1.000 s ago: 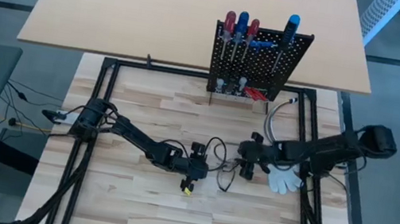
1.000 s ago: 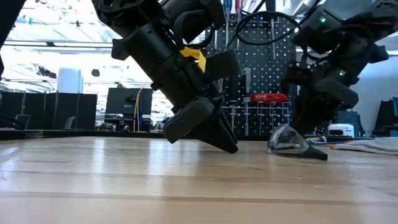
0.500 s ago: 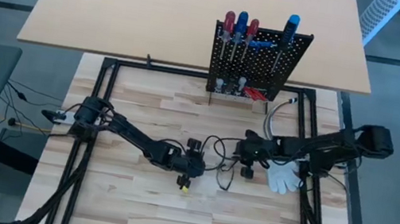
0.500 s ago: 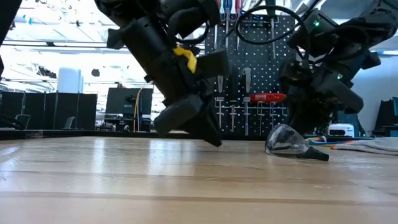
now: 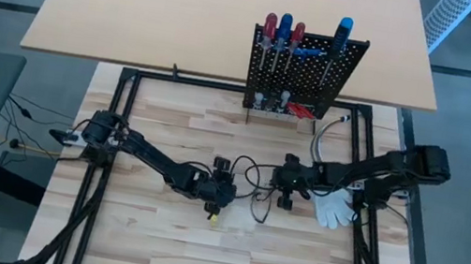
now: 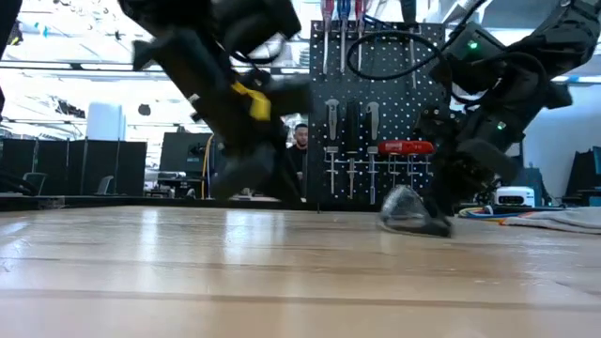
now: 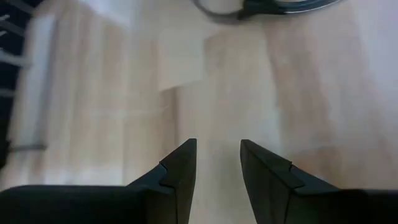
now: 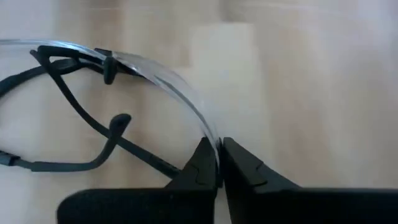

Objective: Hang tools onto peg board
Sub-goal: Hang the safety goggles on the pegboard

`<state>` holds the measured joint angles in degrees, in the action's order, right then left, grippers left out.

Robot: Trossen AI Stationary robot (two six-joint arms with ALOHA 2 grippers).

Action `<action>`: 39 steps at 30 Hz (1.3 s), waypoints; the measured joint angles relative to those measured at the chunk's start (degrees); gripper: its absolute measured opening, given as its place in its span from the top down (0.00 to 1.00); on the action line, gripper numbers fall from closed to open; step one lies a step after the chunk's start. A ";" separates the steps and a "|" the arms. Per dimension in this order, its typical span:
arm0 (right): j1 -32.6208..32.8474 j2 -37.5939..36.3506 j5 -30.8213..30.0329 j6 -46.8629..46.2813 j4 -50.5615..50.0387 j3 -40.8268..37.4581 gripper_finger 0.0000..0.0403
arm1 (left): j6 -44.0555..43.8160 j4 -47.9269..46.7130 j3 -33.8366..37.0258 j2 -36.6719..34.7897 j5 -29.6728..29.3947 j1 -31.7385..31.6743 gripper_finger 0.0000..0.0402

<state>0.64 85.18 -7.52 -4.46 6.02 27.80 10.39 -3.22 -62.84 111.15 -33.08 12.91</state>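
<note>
Four red and blue screwdrivers (image 5: 283,33) top the black peg board (image 5: 350,57).

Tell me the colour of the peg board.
Black, dotted with rows of small holes; the peg board shows best in the high view.

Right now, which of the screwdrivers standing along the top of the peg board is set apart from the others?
The blue-handled screwdriver at the right end of the peg board. The other three handles, red, blue and red, stand close together at the left end.
</note>
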 joint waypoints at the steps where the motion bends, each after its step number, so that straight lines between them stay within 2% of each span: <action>1: -0.03 -0.98 -2.17 -1.56 -0.08 -0.75 0.97 | -0.50 0.10 1.31 -1.37 -1.40 0.02 0.70; 5: 0.71 -6.35 -15.23 -9.86 1.19 -4.49 0.99 | -2.67 3.32 8.48 -8.42 -7.36 0.04 0.70; 7: 1.79 -9.13 -21.32 -14.58 5.16 -6.67 0.99 | -2.97 7.89 13.02 -12.52 -8.23 0.02 0.70; 10: 3.75 -12.33 -27.48 -18.74 15.80 -9.36 0.99 | -1.88 21.04 21.19 -17.61 -8.48 -0.15 0.70; 13: 6.37 -13.15 -33.92 -18.85 27.10 -10.36 0.99 | 1.97 37.73 28.89 -20.27 -6.33 -0.15 0.70; 16: 9.14 -11.98 -41.01 -14.56 40.68 -10.35 0.99 | 5.51 54.18 34.05 -20.29 -3.53 -0.15 0.70; 18: 10.22 -10.07 -42.00 -8.70 51.40 -10.26 0.99 | 8.97 61.90 35.06 -19.61 -2.42 -0.16 0.70; 20: 10.75 -8.20 -39.98 -1.60 60.65 -9.48 0.99 | 14.39 65.78 34.92 -19.17 -2.09 -0.43 0.70; 23: 10.97 -6.34 -30.37 5.89 69.40 -7.08 0.99 | 20.96 68.22 32.93 -19.14 0.59 -1.73 0.70; 29: 10.08 -5.24 -8.93 10.80 66.51 -1.33 0.98 | 24.80 69.83 26.41 -19.17 14.92 -5.14 0.70; 31: 9.74 -5.28 -3.74 10.79 64.06 0.22 0.98 | 25.68 70.17 24.60 -19.17 17.04 -5.41 0.70; 35: 9.66 -5.30 0.59 10.55 59.89 1.19 0.98 | 28.52 70.51 21.86 -19.17 19.90 -5.17 0.70; 39: 8.91 -5.28 2.32 9.50 57.04 1.19 0.98 | 32.60 70.68 20.12 -19.12 25.81 -4.26 0.70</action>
<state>9.55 79.90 -5.21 5.04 63.06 28.99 42.98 67.46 -42.73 92.03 -7.27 8.65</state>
